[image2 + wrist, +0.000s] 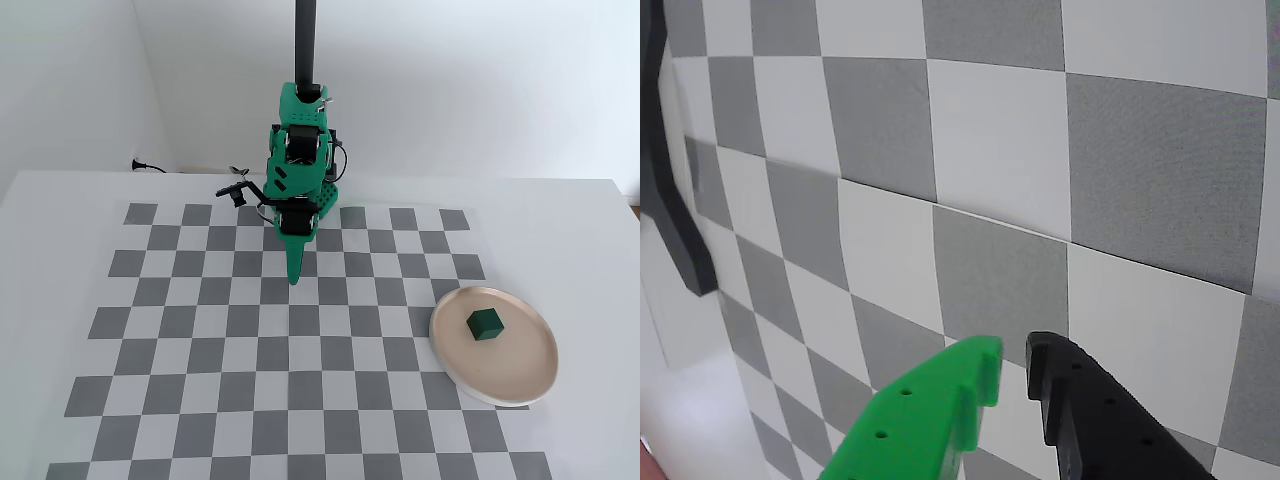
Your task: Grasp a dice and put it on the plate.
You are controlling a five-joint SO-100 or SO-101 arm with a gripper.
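- Dice [486, 323]: small dark green cube, sits inside the plate [450, 358], resting flat on the beige-pink surface, a little toward the far side of centre in the fixed view.
- Plate lies at the right edge of the checkered mat [200, 350], partly overhanging onto the white table [60, 210].
- Gripper [294, 275]: points down over the mat's far-middle squares, well apart from plate and dice. Nothing is held.
- Wrist view: green finger [940, 415] and black finger [1090, 410] stand nearly closed, only a narrow gap between tips, with bare checker squares behind them. No cube between them.
- Step in hand, judged: placement looks complete; the arm sits clear of the plate in what reads as a folded rest pose.
- Next move, judged: nothing further is called for beyond holding this parked pose. A repeat would need the dice off the plate first.
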